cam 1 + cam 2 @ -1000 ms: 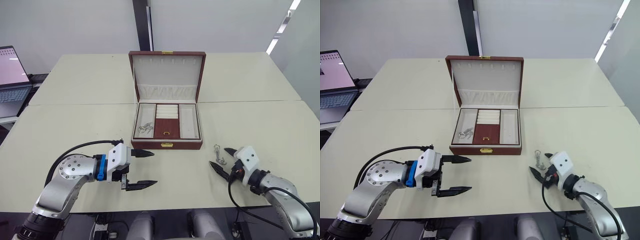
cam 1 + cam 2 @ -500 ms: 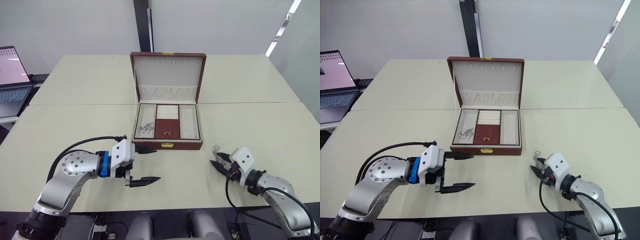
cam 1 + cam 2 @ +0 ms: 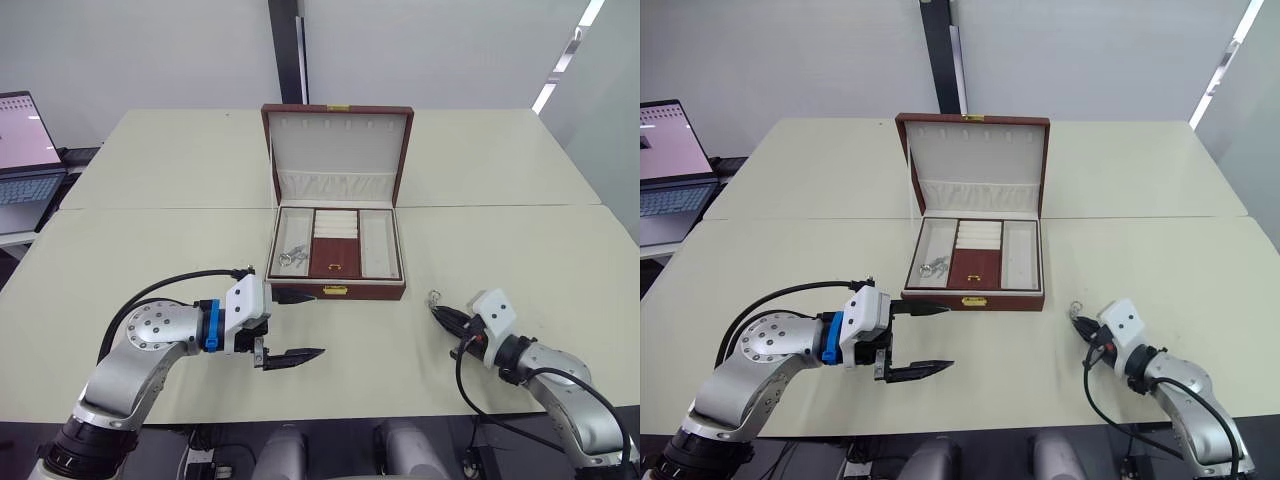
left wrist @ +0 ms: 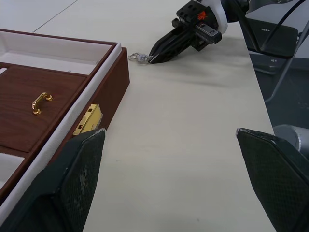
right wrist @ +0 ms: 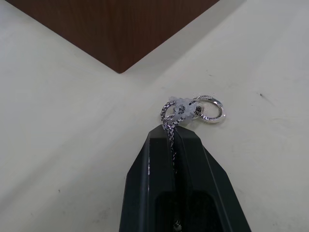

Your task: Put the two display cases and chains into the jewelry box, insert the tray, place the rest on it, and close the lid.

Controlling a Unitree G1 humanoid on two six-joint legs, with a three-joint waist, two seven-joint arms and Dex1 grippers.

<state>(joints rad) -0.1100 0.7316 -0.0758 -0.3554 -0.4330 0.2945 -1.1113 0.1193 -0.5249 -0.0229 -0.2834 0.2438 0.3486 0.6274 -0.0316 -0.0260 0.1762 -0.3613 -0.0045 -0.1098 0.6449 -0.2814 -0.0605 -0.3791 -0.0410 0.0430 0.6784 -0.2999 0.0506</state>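
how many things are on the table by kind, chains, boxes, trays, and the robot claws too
chains: 2, one in the tray's left compartment, one pinched in the right claw
jewelry box: 1, lid up
tray: 1, seated in the box
robot claws: 2, left claw open, right claw shut on a chain
total: 6

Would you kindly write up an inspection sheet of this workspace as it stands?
Surface: pale table, seam across its middle.
Job's things: jewelry box open, lid upright; tray seated inside; one chain in its left compartment; another chain on the table right of the box, pinched by the right gripper. Display cases: nothing seen.
Clutter: nothing seen.
Grippers: left gripper open, near the box's front left corner; right shut on chain.
Cables: black cable on the left arm.
Surroundings: laptop at far left.
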